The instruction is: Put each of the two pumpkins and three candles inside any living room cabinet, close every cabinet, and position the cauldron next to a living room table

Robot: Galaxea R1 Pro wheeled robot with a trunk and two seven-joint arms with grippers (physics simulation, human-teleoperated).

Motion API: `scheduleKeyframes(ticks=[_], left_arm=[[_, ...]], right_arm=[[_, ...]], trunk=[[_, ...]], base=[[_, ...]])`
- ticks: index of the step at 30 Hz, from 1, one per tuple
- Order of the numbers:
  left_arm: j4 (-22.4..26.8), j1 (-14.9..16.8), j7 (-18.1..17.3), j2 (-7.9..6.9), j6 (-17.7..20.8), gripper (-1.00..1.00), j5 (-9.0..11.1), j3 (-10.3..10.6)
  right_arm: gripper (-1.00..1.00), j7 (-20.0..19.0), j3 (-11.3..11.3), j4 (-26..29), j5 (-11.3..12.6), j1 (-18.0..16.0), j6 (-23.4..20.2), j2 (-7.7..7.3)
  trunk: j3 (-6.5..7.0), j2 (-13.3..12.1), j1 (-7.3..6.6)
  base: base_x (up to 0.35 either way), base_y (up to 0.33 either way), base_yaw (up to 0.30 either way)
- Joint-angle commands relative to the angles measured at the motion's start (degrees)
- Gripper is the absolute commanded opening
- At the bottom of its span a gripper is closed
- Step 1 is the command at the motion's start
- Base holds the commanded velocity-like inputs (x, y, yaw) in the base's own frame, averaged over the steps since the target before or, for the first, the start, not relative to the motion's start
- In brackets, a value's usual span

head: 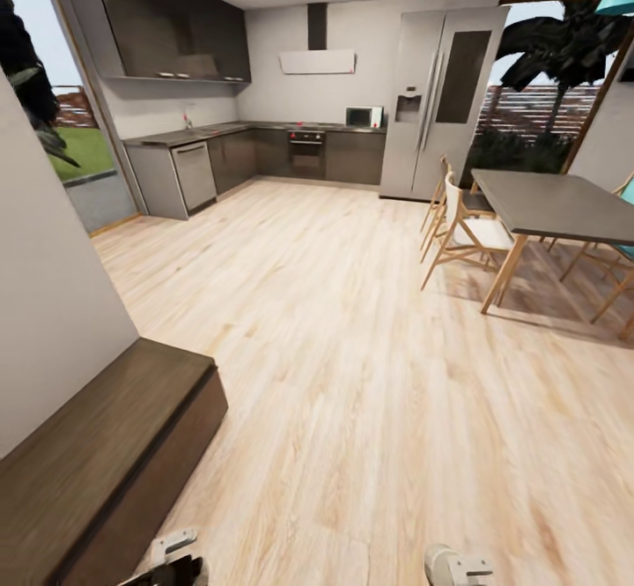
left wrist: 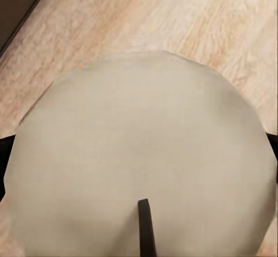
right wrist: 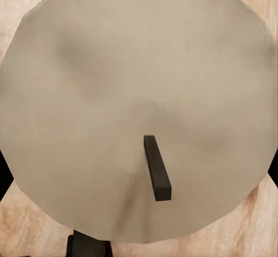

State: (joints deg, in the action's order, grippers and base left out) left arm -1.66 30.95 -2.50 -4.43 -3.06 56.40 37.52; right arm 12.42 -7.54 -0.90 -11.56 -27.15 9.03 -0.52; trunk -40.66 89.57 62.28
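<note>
A grey-beige candle (left wrist: 139, 112) with a short black wick looms close in the left wrist view, over the wood floor. Dark fingers (left wrist: 3, 144) of my left gripper (left wrist: 139, 152) press its two sides, so it is shut on that candle. Another candle (right wrist: 133, 83) sits the same way in my right gripper (right wrist: 139, 173), with dark fingertips (right wrist: 3, 173) at its edges. The long low dark-brown cabinet (head: 106, 454) stands against the wall at the lower left of the head view, its fronts closed; a corner of the cabinet (left wrist: 17, 2) is near the left candle. Both wrists, left (head: 172, 560) and right (head: 453, 566), peek in at the head view's lower edge.
Pale wood floor (head: 352, 348) stretches ahead to a kitchen with dark counters (head: 255, 150) and a steel fridge (head: 440, 97). A dark dining table (head: 555, 203) with wooden chairs (head: 462, 233) stands at the right. A grey wall (head: 44, 304) runs along the left.
</note>
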Motion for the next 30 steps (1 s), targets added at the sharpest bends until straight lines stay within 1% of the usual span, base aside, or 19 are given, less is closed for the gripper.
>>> scheduleKeyframes(ticks=[1,3,4,5,6,8,10,14,18,30], left_arm=[[-0.05,-0.01,-1.68,-0.33,0.06,-1.00,-0.04,0.01],[-0.88,-0.01,-3.12,-0.37,0.14,-1.00,-0.11,0.33],[-1.08,-0.06,-3.31,-0.29,0.21,-1.00,-0.12,0.97],[-1.24,-0.30,-3.50,-0.19,0.46,-1.00,-0.14,2.85],[-1.29,-0.56,-3.66,-0.12,0.74,-1.00,-0.10,5.68],[-1.27,-0.78,-3.83,-0.08,1.10,-1.00,-0.02,9.10],[-1.25,-0.89,-3.88,-0.06,1.24,-1.00,0.01,10.21],[-1.25,-0.97,-3.57,0.24,1.37,-1.00,0.02,10.89],[-1.28,-0.98,-3.07,0.62,1.39,-1.00,0.03,10.99],[-1.24,-0.98,-3.09,0.59,1.39,-1.00,0.18,10.97]], right_arm=[[-1.00,-0.20,-0.01,-0.01,0.01,0.02,0.01,0.06],[-1.00,-0.55,0.00,-0.06,-0.03,0.05,0.02,0.14],[-1.00,-0.62,0.03,-0.06,-0.03,0.06,0.02,0.15],[-1.00,-0.67,0.05,-0.07,-0.04,0.07,0.02,0.16],[-1.00,-0.70,0.06,-0.09,-0.08,0.08,0.02,0.16],[-1.00,-0.72,0.06,-0.17,-0.08,0.07,0.02,0.13],[-1.00,-0.72,0.05,-0.21,-0.02,0.08,0.02,0.06],[-1.00,-0.73,-0.01,-0.38,0.25,0.59,0.02,-0.04],[-1.00,-0.68,-0.02,-0.34,0.41,1.59,0.64,-0.30],[-1.00,-0.71,-0.02,-0.34,-0.03,1.75,0.81,-0.19]], trunk=[[0.18,-0.42,-0.23],[0.54,-1.22,-0.67],[0.72,-1.62,-0.89],[0.90,-2.02,-1.10],[1.08,-2.42,-1.32],[1.44,-3.22,-1.76],[1.77,-4.03,-2.20],[2.41,-5.63,-3.08],[3.05,-7.23,-3.96],[4.94,-12.05,-6.60]], base=[[0.000,0.000,0.260],[0.000,0.000,0.274],[0.000,0.000,0.279],[0.000,0.000,0.281],[0.000,0.000,0.282],[0.000,0.000,0.283],[0.000,0.000,0.283],[0.000,0.000,0.283],[0.000,0.000,0.283],[0.000,0.000,0.283]])
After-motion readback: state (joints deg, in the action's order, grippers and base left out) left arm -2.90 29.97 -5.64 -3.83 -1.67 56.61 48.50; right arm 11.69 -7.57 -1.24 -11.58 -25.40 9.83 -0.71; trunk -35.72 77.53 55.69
